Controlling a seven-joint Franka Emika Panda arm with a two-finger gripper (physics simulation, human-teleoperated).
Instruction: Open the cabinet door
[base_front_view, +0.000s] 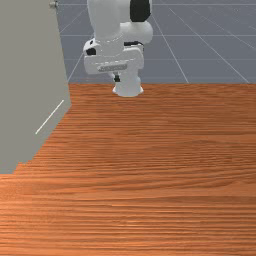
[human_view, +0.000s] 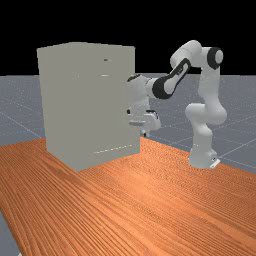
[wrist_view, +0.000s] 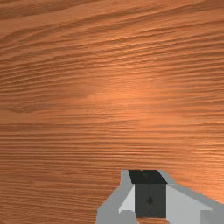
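The table spreads beneath everything, and on it stands the cabinet, a tall grey-green block at the front view's left and left of the middle in the far view. I make out no panel swung out from it, so I judge the door closed and the opening all still to do; which face carries the door I cannot tell. My arm is reached out toward it, which I count as the approach and no more. My gripper points down over the wood, near the cabinet but apart from it. My fingers are pressed together with nothing between them. A small knob-like piece juts by the cabinet's edge in the front view; it may be the handle. What remains, I judge: get to the handle, take hold, pull the door out.
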